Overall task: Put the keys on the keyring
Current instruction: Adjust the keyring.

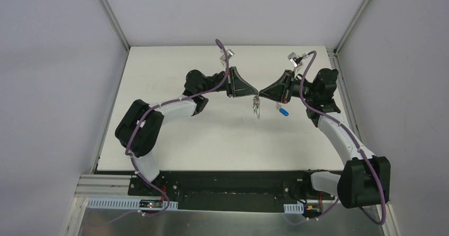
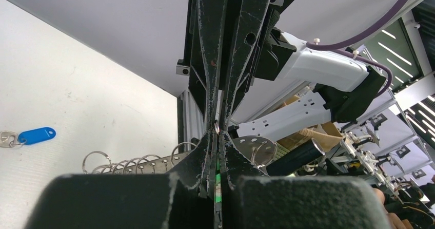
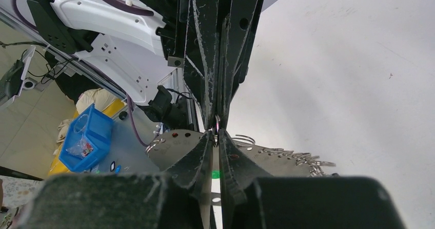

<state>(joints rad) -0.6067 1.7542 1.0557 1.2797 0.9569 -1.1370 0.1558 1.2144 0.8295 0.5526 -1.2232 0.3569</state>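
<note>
- My left gripper point(image 2: 216, 136) is pressed together, tip to tip with the right gripper point(image 3: 216, 136) above the worktop point(image 1: 212, 141).
- The right gripper's fingers leave only a thin slit, and I cannot tell whether they clamp anything.
- A small ring point(image 2: 217, 128) sits just where the tips meet; which side holds it is hidden.
- The keyring point(image 2: 149, 163) runs across behind the tips, its middle covered by the fingers.
- A green sliver point(image 2: 218, 190) shows in the left slit, too thin to identify.
- The blue key point(image 2: 36, 135) lies on the worktop well apart, its metal end cut off at the picture's edge.
</note>
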